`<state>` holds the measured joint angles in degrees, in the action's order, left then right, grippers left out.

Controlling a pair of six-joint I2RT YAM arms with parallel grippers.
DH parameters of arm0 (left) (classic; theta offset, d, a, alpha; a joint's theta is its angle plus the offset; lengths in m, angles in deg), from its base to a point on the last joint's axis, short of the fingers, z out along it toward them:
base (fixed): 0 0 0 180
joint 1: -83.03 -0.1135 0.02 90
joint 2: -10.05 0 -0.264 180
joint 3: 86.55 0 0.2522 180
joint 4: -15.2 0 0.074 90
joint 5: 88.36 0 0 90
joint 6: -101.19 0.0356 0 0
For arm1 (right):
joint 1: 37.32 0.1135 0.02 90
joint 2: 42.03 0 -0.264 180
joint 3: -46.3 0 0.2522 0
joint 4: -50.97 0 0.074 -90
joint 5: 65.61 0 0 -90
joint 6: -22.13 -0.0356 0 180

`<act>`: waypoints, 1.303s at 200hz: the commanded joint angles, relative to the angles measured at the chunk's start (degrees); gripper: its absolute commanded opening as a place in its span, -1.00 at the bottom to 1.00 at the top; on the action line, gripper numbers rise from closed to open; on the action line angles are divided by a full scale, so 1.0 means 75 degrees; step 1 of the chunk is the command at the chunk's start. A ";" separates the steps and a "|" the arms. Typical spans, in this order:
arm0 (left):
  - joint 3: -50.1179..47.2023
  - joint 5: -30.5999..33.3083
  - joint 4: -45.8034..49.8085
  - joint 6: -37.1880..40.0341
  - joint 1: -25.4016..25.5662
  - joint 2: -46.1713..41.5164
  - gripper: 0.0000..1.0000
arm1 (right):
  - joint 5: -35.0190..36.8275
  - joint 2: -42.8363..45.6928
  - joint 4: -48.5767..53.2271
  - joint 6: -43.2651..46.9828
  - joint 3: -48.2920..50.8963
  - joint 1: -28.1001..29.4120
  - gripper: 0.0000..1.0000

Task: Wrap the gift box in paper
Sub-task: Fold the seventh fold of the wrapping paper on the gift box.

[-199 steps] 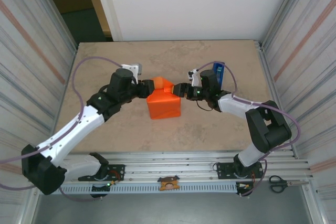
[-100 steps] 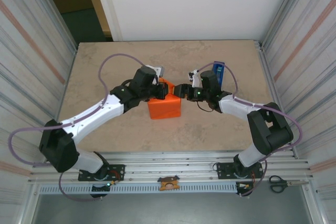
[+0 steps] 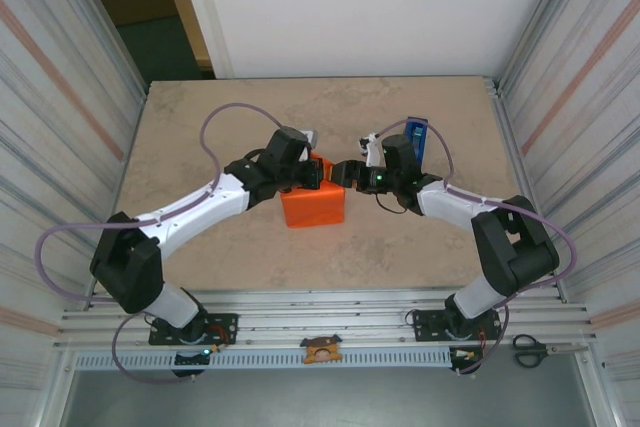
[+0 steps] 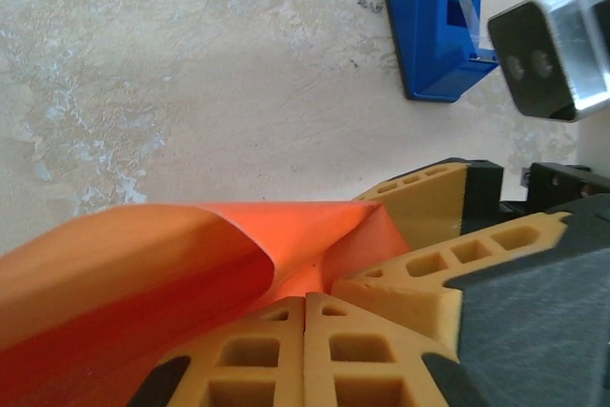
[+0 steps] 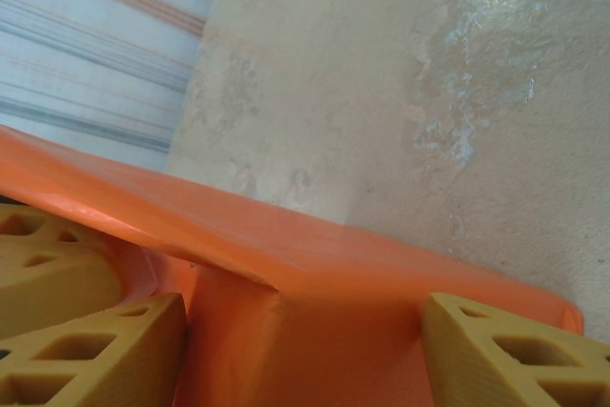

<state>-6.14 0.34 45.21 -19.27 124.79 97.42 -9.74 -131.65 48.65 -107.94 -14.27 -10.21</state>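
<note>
Top external: table [image 3: 200,127] has the paper [image 3: 315,205] folded into a boxy block at mid-table, between both arms. Blue tape dispenser [image 3: 416,137] sits just behind the right wrist, on the far side. Right gripper [image 3: 345,171] is at the block's far right corner, fingers part open and astride the paper-covered end. Left gripper [image 3: 318,172] is at the far top edge, jaws pressed together, tips against a curled paper flap.

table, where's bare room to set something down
Free: the far strip of table between the paper and back wall, the left side past the left arm, the near strip by the rail. Crowded: the middle, where left claw and right claw meet the paper, tape dispenser behind.
</note>
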 commanded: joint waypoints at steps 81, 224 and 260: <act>-0.0475 0.0348 0.0040 0.0129 -0.0025 0.0210 -0.99 | -0.0552 0.0002 0.1536 0.1575 -0.0932 -0.0192 0.30; -0.0696 0.0318 -0.0163 0.0153 -0.0025 0.0039 -1.00 | -0.2147 -0.1480 0.3664 0.9093 -0.3271 -0.0498 0.08; -0.0673 0.0245 -0.0183 0.0167 -0.0025 0.0057 -1.00 | -0.2433 -0.1812 0.4260 0.9434 -0.3757 -0.0510 0.00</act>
<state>-9.48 2.24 39.33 -19.00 124.68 98.01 -25.06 -143.48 75.95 -42.05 -39.42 -13.73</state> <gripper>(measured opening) 0.065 0.515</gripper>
